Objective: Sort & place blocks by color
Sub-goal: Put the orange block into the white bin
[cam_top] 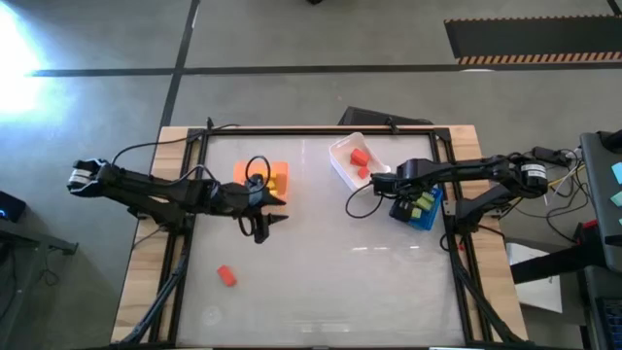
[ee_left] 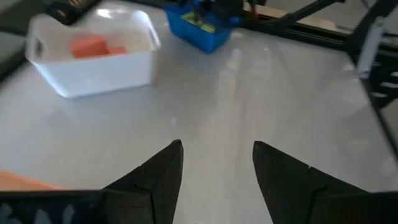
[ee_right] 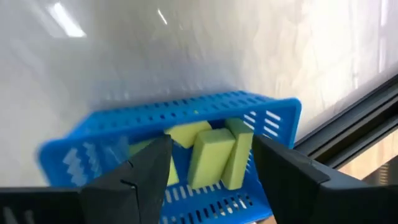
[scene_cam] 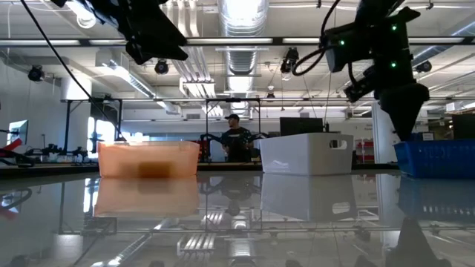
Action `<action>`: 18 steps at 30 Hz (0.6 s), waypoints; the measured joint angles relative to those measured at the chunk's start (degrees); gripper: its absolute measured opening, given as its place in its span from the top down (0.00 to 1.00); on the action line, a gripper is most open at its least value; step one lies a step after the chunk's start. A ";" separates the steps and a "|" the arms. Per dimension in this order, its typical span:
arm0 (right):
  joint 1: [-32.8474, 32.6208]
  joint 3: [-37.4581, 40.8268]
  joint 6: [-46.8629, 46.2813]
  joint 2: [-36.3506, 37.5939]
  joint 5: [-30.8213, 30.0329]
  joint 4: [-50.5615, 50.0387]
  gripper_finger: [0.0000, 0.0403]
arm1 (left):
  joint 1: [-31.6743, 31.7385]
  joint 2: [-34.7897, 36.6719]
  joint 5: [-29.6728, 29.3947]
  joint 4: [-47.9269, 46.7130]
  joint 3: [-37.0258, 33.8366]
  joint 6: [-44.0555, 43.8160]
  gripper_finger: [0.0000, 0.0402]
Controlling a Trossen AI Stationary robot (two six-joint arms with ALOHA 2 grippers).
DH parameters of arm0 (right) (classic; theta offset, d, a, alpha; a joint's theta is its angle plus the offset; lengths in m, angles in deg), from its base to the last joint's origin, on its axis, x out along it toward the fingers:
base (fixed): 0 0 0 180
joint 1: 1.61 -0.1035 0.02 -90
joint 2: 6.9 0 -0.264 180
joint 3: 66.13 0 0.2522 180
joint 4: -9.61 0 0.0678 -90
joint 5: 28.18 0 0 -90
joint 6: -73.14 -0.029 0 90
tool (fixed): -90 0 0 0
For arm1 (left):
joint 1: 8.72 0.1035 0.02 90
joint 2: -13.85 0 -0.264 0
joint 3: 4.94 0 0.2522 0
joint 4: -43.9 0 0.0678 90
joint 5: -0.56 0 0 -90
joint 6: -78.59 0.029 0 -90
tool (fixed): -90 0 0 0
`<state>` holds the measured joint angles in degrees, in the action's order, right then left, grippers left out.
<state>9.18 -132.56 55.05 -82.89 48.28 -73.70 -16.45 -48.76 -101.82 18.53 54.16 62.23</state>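
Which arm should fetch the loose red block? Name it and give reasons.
Left. The red block lies on the table's left half, near the left gripper, which is open and empty. The right gripper, also open, hangs over the blue bin across the table.

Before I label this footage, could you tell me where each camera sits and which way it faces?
High: overhead, straight down; both arms, left gripper, right gripper.
Low: table height, facing the room; arms overhead.
Left wrist: past its open fingers toward the white bin.
Right wrist: over the blue bin of green blocks.
High and left wrist share the white bin.
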 joint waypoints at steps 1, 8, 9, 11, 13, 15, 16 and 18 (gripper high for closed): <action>-0.38 -0.59 -0.71 0.19 0.02 0.09 0.47 | -1.01 0.00 0.01 -0.33 0.00 -1.72 0.56; -3.86 -4.09 -3.84 2.84 -0.36 4.84 0.51 | -8.79 -0.79 0.15 -11.14 1.09 -21.05 0.56; -4.43 -4.37 -3.82 3.29 -0.88 5.89 0.52 | -9.91 -1.36 0.17 -13.86 1.69 -23.84 0.56; -5.56 -4.71 -3.82 4.21 -2.07 8.69 0.53 | -12.07 -2.82 1.12 -19.31 2.73 -27.81 0.56; -6.53 -4.88 -3.74 5.09 -3.14 10.75 0.54 | -13.81 -4.98 5.27 -22.81 3.82 -27.74 0.56; -7.43 -4.92 -3.29 6.10 -3.50 13.19 0.54 | -16.08 -7.14 11.08 -25.91 4.29 -22.84 0.56; -7.84 -4.93 -2.98 6.56 -3.49 14.35 0.54 | -17.40 -8.19 13.71 -27.64 4.36 -19.34 0.56; -8.64 -4.93 -2.50 7.28 -3.54 15.97 0.55 | -20.14 -10.27 16.16 -31.18 4.36 -12.70 0.56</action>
<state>0.54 -137.49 52.55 -75.61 44.74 -57.74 -36.60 -59.03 -85.66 -12.65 58.52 49.53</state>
